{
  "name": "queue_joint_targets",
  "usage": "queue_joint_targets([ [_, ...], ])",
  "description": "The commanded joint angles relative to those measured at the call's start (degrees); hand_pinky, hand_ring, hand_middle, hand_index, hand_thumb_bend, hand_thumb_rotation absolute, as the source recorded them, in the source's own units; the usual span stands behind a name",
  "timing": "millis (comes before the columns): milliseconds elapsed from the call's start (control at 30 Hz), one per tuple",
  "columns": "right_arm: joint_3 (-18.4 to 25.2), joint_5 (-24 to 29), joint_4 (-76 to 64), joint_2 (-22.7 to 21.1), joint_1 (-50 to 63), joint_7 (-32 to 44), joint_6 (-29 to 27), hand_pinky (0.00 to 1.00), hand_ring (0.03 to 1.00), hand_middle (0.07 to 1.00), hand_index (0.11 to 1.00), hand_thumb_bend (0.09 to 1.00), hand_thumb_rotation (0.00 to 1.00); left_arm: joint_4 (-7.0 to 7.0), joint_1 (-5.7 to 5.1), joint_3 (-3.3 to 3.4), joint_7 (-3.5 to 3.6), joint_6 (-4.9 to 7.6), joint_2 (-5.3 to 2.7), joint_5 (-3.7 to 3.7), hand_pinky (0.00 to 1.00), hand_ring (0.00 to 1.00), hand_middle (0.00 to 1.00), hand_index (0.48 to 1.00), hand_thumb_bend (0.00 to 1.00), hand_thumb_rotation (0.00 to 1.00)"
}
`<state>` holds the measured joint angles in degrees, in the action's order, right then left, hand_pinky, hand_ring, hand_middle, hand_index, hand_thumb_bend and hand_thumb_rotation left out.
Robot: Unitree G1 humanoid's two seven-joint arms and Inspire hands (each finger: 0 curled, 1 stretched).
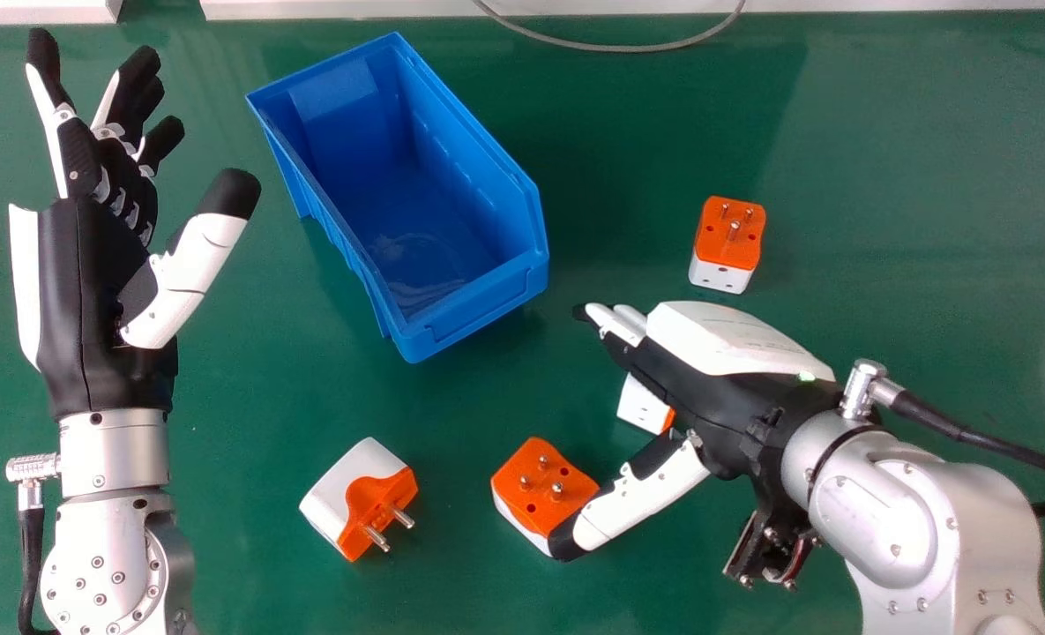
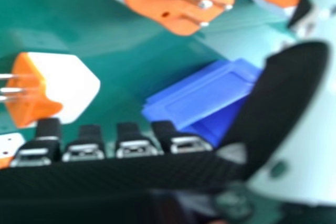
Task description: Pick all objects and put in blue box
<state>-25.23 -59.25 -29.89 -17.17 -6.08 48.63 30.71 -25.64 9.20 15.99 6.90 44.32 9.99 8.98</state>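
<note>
Head view: room around blue box [image 1: 480, 309]

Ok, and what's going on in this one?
The robot is to put four orange-and-white plugs into the blue box, but all four lie on the table. Its right hand, open and holding nothing, is over one plug; its thumb is at a second, contact unclear. A third lies beyond that hand, a fourth nearer the robot than the box. The left hand is open, left of the box.
</note>
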Motion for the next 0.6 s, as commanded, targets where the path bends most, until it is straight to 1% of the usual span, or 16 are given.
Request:
queue_joint_targets([
  [0, 0.07, -1.09, -1.06, 0.11, -0.84, -0.19, -0.38, 0.91, 1.000, 1.000, 0.986, 0.981, 0.45, 0.89, 0.67, 0.07, 0.61, 1.18, 0.76, 0.71, 0.89, 0.93, 0.92, 0.906, 0.86, 0.50],
  [67, 0.31, -1.06, -1.27, 0.19, -0.63, -0.30, -0.19, 0.92, 1.000, 1.000, 0.982, 0.984, 0.44, 0.79, 0.70, 0.12, 0.99, 1.26, 0.70, 0.91, 0.89, 0.94, 0.92, 0.906, 0.85, 0.50],
  [100, 0.49, -1.01, -1.41, 0.22, -0.54, -0.25, -0.01, 0.92, 1.000, 1.000, 0.980, 0.986, 0.44, 0.81, 0.67, 0.14, 0.96, 1.27, 0.67, 0.71, 0.89, 0.94, 0.92, 0.905, 0.85, 0.50],
  [167, 0.92, -0.81, -1.72, 0.14, -0.40, 0.04, 0.31, 0.92, 1.000, 1.000, 0.976, 0.988, 0.43, 1.12, 0.50, 0.19, 0.39, 1.06, 0.63, -0.10, 0.89, 0.94, 0.92, 0.906, 0.86, 0.51],
  [200, 1.15, -0.71, -1.88, 0.10, -0.32, 0.14, 0.46, 0.93, 1.000, 1.000, 0.974, 0.988, 0.42, 1.26, 0.44, 0.20, 0.19, 0.99, 0.61, -0.32, 0.89, 0.93, 0.92, 0.906, 0.86, 0.51],
  [267, 1.52, -0.74, -2.18, -0.02, -0.11, 0.22, 0.63, 0.93, 1.000, 1.000, 0.974, 0.988, 0.42, 1.61, 0.32, 0.16, 0.22, 0.81, 0.56, -0.18, 0.89, 0.93, 0.92, 0.906, 0.86, 0.51],
  [367, 1.94, -1.13, -2.70, -0.23, 0.08, 0.70, 1.12, 0.94, 1.000, 1.000, 0.962, 0.998, 0.37, 1.96, 0.08, 0.13, 0.29, 0.53, 0.60, -0.06, 0.88, 0.93, 0.92, 0.906, 0.86, 0.51],
  [433, 2.31, -1.18, -3.05, -0.33, 0.30, 0.78, 1.57, 0.94, 1.000, 1.000, 0.956, 1.000, 0.35, 2.27, -0.14, 0.11, 0.39, 0.21, 0.50, 0.21, 0.89, 0.93, 0.92, 0.908, 0.87, 0.51],
  [567, 3.96, -0.62, -3.61, -0.52, 1.32, -0.16, 2.07, 0.96, 1.000, 1.000, 0.950, 1.000, 0.32, 2.46, -0.42, 0.15, 0.27, 0.40, 0.46, -0.04, 0.89, 0.93, 0.92, 0.910, 0.87, 0.51],
])
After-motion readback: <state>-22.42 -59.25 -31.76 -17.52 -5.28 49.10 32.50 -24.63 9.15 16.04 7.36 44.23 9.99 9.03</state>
